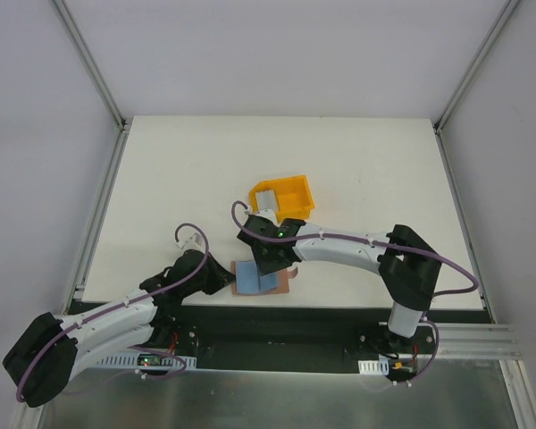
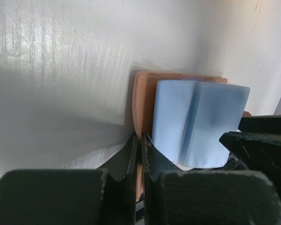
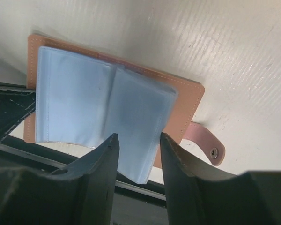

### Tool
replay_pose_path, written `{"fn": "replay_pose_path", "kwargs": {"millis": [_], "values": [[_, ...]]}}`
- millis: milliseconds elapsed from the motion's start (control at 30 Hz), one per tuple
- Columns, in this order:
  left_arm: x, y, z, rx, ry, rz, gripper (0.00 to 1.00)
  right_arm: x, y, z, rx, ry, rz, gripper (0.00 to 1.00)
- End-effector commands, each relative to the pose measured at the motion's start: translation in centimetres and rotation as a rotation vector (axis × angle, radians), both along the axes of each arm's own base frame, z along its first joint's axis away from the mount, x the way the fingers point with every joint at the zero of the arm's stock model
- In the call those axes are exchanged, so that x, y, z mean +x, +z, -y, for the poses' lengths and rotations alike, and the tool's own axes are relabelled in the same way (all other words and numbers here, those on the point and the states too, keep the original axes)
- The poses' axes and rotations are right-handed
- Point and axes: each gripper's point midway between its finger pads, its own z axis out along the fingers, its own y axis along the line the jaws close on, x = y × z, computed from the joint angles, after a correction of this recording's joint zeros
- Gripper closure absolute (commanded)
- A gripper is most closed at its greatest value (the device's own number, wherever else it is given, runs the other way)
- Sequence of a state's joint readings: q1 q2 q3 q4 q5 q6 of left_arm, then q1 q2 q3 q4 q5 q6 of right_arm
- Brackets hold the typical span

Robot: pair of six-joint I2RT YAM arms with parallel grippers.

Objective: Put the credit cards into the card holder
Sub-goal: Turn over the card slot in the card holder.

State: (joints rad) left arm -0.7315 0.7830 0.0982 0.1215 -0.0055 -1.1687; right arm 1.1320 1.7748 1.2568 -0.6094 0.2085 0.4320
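The card holder [image 1: 287,283] lies open near the table's front edge, brown outside [image 3: 187,101], with pale blue plastic sleeves [image 3: 93,103] fanned up from it. My left gripper [image 2: 140,138] is shut on its brown left edge [image 2: 143,101], low at the table [image 1: 228,279]. My right gripper [image 3: 138,138] hovers over the holder [image 1: 272,266], jaws apart on either side of the lower corner of a blue sleeve. A pale grey credit card [image 1: 266,197] lies in the yellow bin [image 1: 297,204].
The holder's pink tab clasp [image 3: 209,148] sticks out to the right, flat on the white table [image 1: 357,170]. The black front rail [image 1: 295,320] runs just below the holder. The yellow bin stands right behind my right wrist.
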Motion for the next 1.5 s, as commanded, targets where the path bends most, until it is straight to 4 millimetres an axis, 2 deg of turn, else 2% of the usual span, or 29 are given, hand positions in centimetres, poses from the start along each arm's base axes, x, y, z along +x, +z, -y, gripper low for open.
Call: {"fn": "replay_pose_path", "kwargs": {"millis": [0, 100, 300, 433, 600, 733, 933, 1133, 1200, 1367, 1467], "values": [[0.3, 0.1, 0.0, 0.002, 0.011, 0.004, 1.0, 0.3, 0.4, 1.5, -0.115, 0.013, 0.047, 0.52], [0.4, 0.2, 0.1, 0.001, 0.008, 0.007, 1.0, 0.3, 0.5, 1.6, -0.111, 0.005, 0.05, 0.43], [0.4, 0.2, 0.1, -0.001, 0.011, 0.007, 1.0, 0.6, 1.4, 1.7, -0.079, -0.011, 0.077, 0.41], [0.4, 0.3, 0.1, -0.005, 0.014, 0.009, 1.0, -0.4, 0.4, 0.1, 0.043, -0.014, -0.015, 0.41], [0.4, 0.3, 0.1, -0.009, 0.02, 0.007, 1.0, -1.0, -0.9, 0.0, 0.099, -0.039, -0.081, 0.42], [0.5, 0.3, 0.1, -0.011, 0.024, 0.005, 1.0, -0.9, -1.2, -0.4, 0.154, -0.053, -0.102, 0.43], [0.5, 0.3, 0.2, -0.014, 0.022, 0.002, 1.0, -0.5, -1.0, 0.4, 0.115, -0.062, -0.074, 0.47], [0.6, 0.4, 0.3, -0.012, 0.018, 0.004, 1.0, -0.1, -0.8, 1.0, 0.058, -0.06, -0.042, 0.47], [0.6, 0.5, 0.3, -0.012, 0.018, 0.004, 1.0, 0.0, -0.6, 1.3, 0.027, -0.056, -0.022, 0.44], [0.5, 0.3, 0.3, -0.006, 0.015, -0.001, 1.0, -0.3, 0.0, 0.3, 0.068, -0.03, -0.021, 0.44], [0.6, 0.4, 0.3, -0.009, 0.015, 0.003, 1.0, -0.4, -0.4, 0.1, 0.072, -0.029, -0.036, 0.44]]}}
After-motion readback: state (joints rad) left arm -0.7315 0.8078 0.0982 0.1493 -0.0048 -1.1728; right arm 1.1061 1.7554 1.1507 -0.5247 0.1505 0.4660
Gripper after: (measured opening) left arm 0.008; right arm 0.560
